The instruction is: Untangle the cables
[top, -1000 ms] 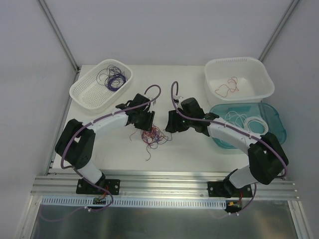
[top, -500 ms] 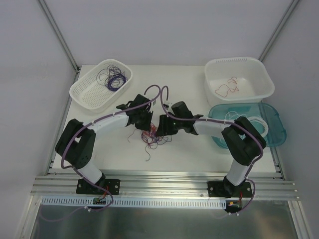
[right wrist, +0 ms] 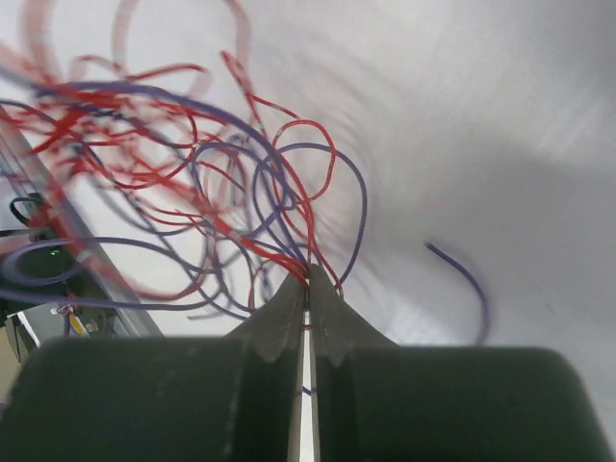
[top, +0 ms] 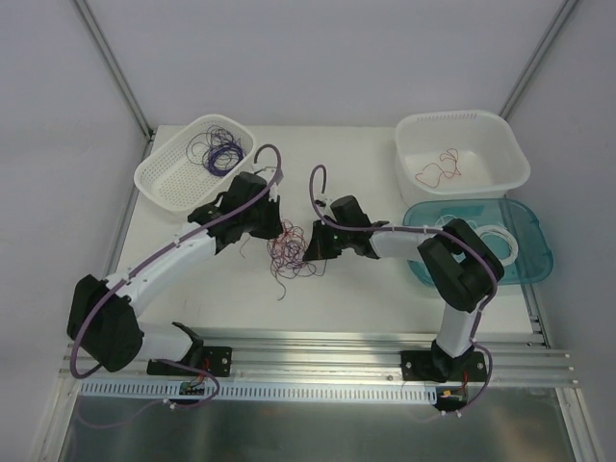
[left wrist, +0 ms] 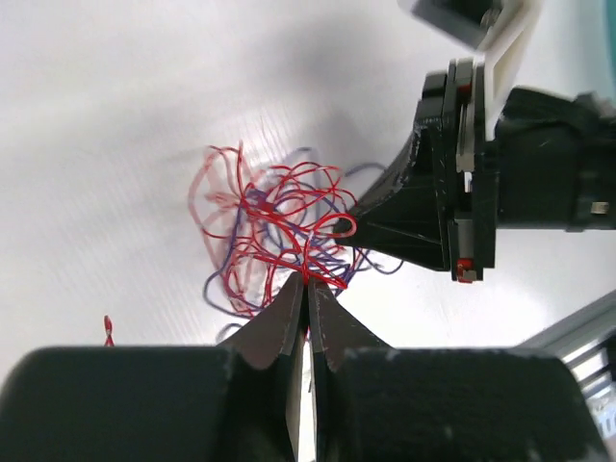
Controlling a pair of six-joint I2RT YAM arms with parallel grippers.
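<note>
Now, left jaws: closed, their fingertips (left wrist: 289,322) pressed together, with red strands of the cables (left wrist: 279,226) pinched at the very tip.
Right jaws: closed too, fingertips (right wrist: 281,318) meeting on red and purple strands that run into the seam between them.
Jaws to each other: the 2 pairs face one another across the tangle, near but apart. In the left wrist view, the right pair's black tip touches a red loop on the tangle's far side.
Cables: 1 loose knot (top: 292,252) of red and dark purple loops, between the 2 arms at about the middle of the counter (top: 366,289). Whether it rests on the surface or hangs just above it cannot be told. A few strands trail toward the near edge.
Strays: a short purple piece (right wrist: 460,274) lies apart from the knot in the right wrist view. A tiny red bit (left wrist: 108,330) sits alone on the counter in the left wrist view.
Basket: white and slotted (top: 164,183), set at an angle at the far left, holding a coil of purple wire (top: 217,151).
Tub: white (top: 462,123), at the far right, with a red wire (top: 438,171) inside.
Tray: teal (top: 534,245), just in front of the tub, carrying white wire (top: 486,236) in coils and partly covered by the right arm.
</note>
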